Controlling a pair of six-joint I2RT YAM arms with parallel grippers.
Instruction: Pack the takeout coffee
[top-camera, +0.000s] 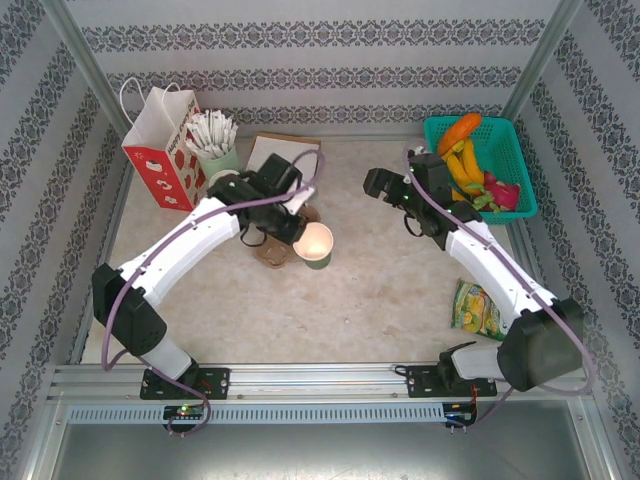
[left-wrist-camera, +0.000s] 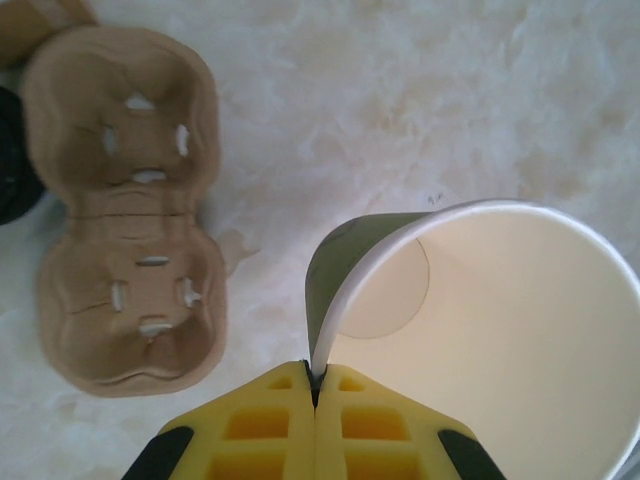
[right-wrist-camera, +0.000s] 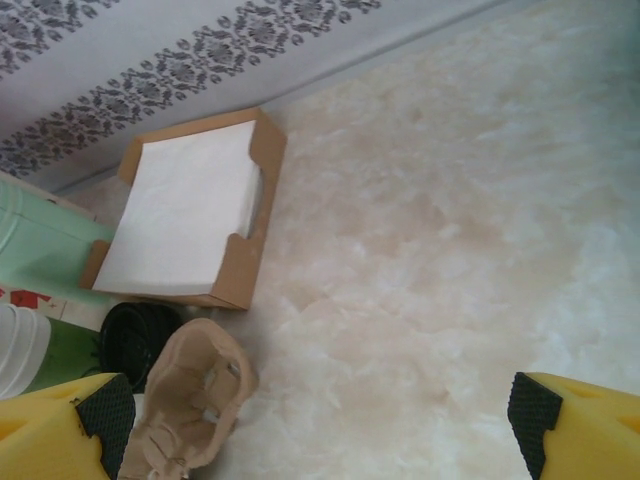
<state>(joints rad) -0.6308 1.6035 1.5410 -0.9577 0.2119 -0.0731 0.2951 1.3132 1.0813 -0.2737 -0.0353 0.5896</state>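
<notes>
The left gripper (left-wrist-camera: 315, 378) is pinched fully together on one thin spot of the rim wall of the cup (top-camera: 316, 243). That is the weak point: paper held so narrowly could buckle. The cup could also swing about the pinch and land askew, catching an edge of the carrier (left-wrist-camera: 125, 210) instead of dropping into a well. The cup has no lid on; a round black lid (right-wrist-camera: 140, 340) lies on the table (right-wrist-camera: 450, 250) just beyond the carrier, so packing the cup as it stands would probably leave the job half done. The cup is just right of the carrier, near the table's middle. Its long axis is close to upright, mouth up and bare, base down; whether it touches the table cannot be told. The right gripper (right-wrist-camera: 318, 420) hangs wide open and empty, apart from the cup.
</notes>
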